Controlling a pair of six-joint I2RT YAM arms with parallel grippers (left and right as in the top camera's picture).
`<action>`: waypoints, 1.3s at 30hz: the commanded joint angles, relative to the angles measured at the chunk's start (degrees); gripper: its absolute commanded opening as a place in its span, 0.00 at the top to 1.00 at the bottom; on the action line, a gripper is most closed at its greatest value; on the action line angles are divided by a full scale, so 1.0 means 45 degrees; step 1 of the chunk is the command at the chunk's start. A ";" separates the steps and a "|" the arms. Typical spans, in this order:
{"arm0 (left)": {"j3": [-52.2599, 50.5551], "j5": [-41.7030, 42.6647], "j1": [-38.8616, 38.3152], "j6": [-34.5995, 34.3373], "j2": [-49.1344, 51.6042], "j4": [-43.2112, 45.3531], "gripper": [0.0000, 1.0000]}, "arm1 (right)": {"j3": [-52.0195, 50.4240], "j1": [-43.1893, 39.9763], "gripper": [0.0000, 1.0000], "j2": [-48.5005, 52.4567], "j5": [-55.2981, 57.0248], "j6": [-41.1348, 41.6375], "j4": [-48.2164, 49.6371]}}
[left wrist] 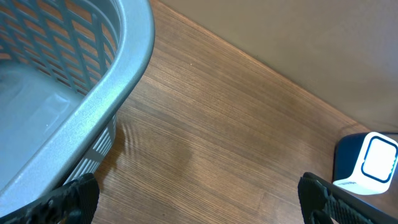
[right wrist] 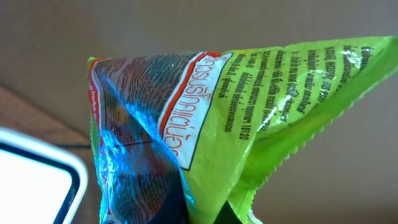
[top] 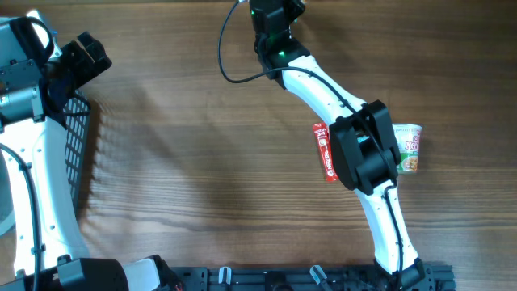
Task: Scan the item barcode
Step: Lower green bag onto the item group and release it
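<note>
Snack packet (right wrist: pixel 249 106), green and crinkled, was pinched in your right gripper's (top: pixel 275 12) shut jaws near the white scanner (right wrist: pixel 31 180), wooden table (top: pixel 202 162), grey basket (left wrist: pixel 74 81) beside your left gripper (left wrist: pixel 199 199), jaws wide open and empty, noodle cup (top: pixel 408 148), red packet (top: pixel 325 151).

right arm (top: pixel 323 89): white links, black joints | cable (top: pixel 221 56): black | LED (top: pixel 280 55): green

A crumpled green packet (right wrist: pixel 273 118) fills most of the frame. Its glossy foil is folded, with a red-and-white printed label at upper left and a serrated edge on the right. At lower left a white device (right wrist: pixel 31 183) with a dark rounded rim shows, and a sliver of wooden table (right wrist: pixel 37 115) lies beyond it.
</note>
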 commanded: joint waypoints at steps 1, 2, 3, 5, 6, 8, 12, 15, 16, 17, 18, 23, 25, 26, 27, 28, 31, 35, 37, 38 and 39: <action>0.0165 0.0102 0.0019 -0.0024 -0.0044 0.0024 0.00 | 0.0233 0.0151 0.96 -0.1831 0.0223 0.0602 -0.0471; 0.0165 0.0102 0.0019 -0.0024 -0.0044 0.0024 0.00 | 0.0233 0.0165 0.96 -0.2404 0.0228 0.0865 -0.1001; 0.0165 0.0102 0.0019 -0.0024 -0.0044 0.0024 0.00 | 0.0233 0.0170 0.96 -0.3123 0.0209 0.1545 -0.1933; 0.0165 0.0102 0.0019 -0.0024 -0.0044 0.0024 0.00 | 0.0233 0.0141 0.96 -0.5013 -0.0602 0.4318 -0.5396; 0.0165 0.0102 0.0019 -0.0024 -0.0044 0.0024 0.00 | 0.0233 0.0063 0.96 -0.5974 -0.1797 0.6222 -0.7776; 0.0165 0.0102 0.0019 -0.0024 -0.0044 0.0024 0.00 | 0.0233 -0.0243 0.96 -0.7159 -0.3580 0.8966 -1.1506; 0.0165 0.0102 0.0019 -0.0024 -0.0044 0.0024 0.00 | -0.0189 -0.2497 0.96 -0.7849 -0.9539 1.1249 -1.8977; 0.0165 0.0102 0.0019 -0.0024 -0.0044 0.0024 0.00 | -0.2686 -0.3721 0.96 -0.7796 -1.0409 1.1220 -1.9569; 0.0165 0.0102 0.0019 -0.0024 -0.0044 0.0024 0.00 | -0.3813 -0.3959 0.96 -0.7796 -1.0418 1.1288 -1.9040; 0.0165 0.0102 0.0019 -0.0024 -0.0044 0.0024 0.00 | -0.4945 -0.4143 0.96 -0.7796 -1.0414 1.1351 -1.8272; 0.0165 0.0102 0.0019 -0.0024 -0.0044 0.0024 0.00 | -0.6193 -0.4265 0.96 -0.7796 -1.0414 1.1351 -1.7180; 0.0165 0.0102 0.0019 -0.0024 -0.0044 0.0024 0.00 | -0.8072 -0.4386 0.07 -0.7820 -1.0355 1.1332 -1.4819; 0.0165 0.0102 0.0019 -0.0024 -0.0044 0.0024 0.00 | -0.7665 -0.4401 0.00 -0.7888 -1.0360 1.1244 -1.4785; 0.0165 0.0102 0.0019 -0.0024 -0.0044 0.0024 0.00 | -0.7266 -0.4396 0.00 -0.7917 -1.0370 1.1244 -1.4814; 0.0165 0.0102 0.0019 -0.0024 -0.0044 0.0024 0.00 | -0.7072 -0.4401 0.00 -0.7917 -1.0355 1.1205 -1.4848; 0.0165 0.0102 0.0019 -0.0024 -0.0044 0.0024 0.00 | -0.6936 -0.4405 0.00 -0.7917 -1.0360 1.1215 -1.4809; 0.0165 0.0102 0.0019 -0.0019 -0.0044 0.0024 0.00 | -0.6936 -0.4405 0.00 -0.7902 -1.0365 1.1210 -1.4460; 0.0165 0.0102 0.0019 -0.0024 -0.0044 0.0024 0.00 | -0.6941 -0.4405 0.00 -0.7902 -1.0365 1.1215 -1.2998; 0.0165 0.0102 0.0019 -0.0024 -0.0044 0.0024 0.00 | -0.6941 -0.4405 0.00 -0.7902 -1.0365 1.1220 -1.2240; 0.0165 0.0102 0.0019 -0.0024 -0.0044 0.0024 0.00 | -0.6936 -0.4405 0.00 -0.7902 -1.0365 1.1220 -1.2012; 0.0165 0.0102 0.0019 -0.0024 -0.0044 0.0024 0.00 | -0.6941 -0.4405 0.00 -0.7902 -1.0365 1.1215 -1.1905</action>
